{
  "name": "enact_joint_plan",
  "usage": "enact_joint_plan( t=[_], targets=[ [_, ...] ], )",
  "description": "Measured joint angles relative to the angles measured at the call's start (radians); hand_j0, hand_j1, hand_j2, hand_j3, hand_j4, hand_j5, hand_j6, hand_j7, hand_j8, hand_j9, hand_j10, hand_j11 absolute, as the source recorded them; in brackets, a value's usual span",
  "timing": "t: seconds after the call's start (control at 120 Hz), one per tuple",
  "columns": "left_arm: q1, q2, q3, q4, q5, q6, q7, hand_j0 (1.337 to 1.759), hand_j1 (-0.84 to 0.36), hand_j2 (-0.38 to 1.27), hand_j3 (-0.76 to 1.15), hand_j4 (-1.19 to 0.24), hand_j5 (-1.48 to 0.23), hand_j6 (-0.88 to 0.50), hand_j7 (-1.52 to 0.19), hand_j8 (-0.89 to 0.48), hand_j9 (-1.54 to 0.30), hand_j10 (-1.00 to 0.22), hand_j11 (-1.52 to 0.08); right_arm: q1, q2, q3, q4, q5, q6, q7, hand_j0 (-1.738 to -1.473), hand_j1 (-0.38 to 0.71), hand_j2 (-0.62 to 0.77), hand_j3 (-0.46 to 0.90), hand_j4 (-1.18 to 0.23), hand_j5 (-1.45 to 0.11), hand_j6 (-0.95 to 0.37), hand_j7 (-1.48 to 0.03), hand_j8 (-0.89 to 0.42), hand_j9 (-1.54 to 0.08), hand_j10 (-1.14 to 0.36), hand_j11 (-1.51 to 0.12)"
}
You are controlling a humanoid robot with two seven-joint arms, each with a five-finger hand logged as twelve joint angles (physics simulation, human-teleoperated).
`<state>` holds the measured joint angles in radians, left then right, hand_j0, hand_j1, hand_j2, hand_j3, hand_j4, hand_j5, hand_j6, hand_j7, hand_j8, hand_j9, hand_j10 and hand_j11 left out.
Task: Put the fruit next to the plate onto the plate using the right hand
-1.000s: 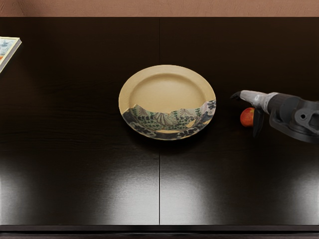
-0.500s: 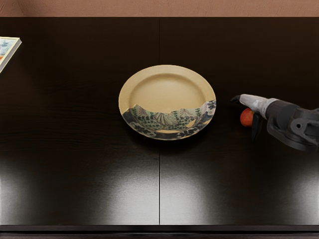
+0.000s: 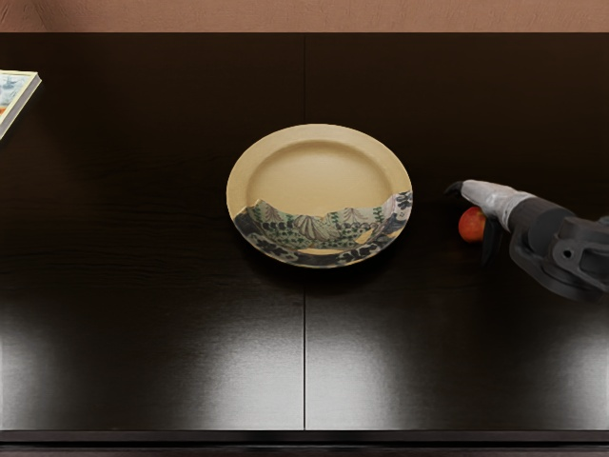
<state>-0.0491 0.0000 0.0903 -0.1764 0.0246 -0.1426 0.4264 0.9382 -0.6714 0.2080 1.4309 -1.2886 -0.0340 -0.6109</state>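
**Q:** Where is the small round red-orange fruit [image 3: 470, 225]?
**A:** It lies on the dark glossy tabletop [image 3: 171, 314]. It is just beside the right rim of the round tan ceramic plate with a painted blue-green mountain border [image 3: 285, 236], apart from the plate and not on it.

**Q:** And the right hand [image 3: 502, 209]?
**A:** Its arm enters from the picture's right edge, and the hand sits at the fruit. The fingers [image 3: 481, 192] are apart. A grey one reaches over the fruit's top and a dark one hangs down along its right side. They bracket the fruit without visibly clamping it, and this view does not confirm contact.

**Q:** How far along is the task?
**A:** Early, by judgement. The hand is at the fruit, but the grasp, the lift, the carry leftward and the release over the plate's tan centre are not yet done. The plate holds nothing.

**Q:** Anything else shown?
**A:** The corner of a flat illustrated book [image 3: 13, 93] shows at the far left edge, well apart from the plate. The left arm is out of view.
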Motion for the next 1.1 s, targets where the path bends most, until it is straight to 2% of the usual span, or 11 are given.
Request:
enact_joint_plan(
  t=[1.017,1.1],
  targets=[
    [0.000,0.000,0.000,0.000,0.000,0.000,0.000,1.658,0.34,0.00,0.00,-0.01,-0.01,-0.01,-0.01,-0.01,-0.01,-0.01,-0.01,-0.026,-0.004,0.009,-0.009,0.003,-0.030,0.000,-1.658,0.20,-0.09,0.00,-0.47,-0.60,-0.47,-0.60,-0.47,-0.60,-0.47,-0.60],
    [0.000,0.000,0.000,0.000,0.000,0.000,0.000,1.658,0.34,0.00,0.00,-0.01,-0.01,-0.01,-0.01,-0.01,-0.01,-0.01,-0.01,-0.027,-0.004,0.009,-0.012,0.004,-0.030,0.000,-1.656,0.21,-0.10,0.00,-0.49,-0.64,-0.48,-0.64,-0.44,-0.65,-0.49,-0.65]
  ],
)
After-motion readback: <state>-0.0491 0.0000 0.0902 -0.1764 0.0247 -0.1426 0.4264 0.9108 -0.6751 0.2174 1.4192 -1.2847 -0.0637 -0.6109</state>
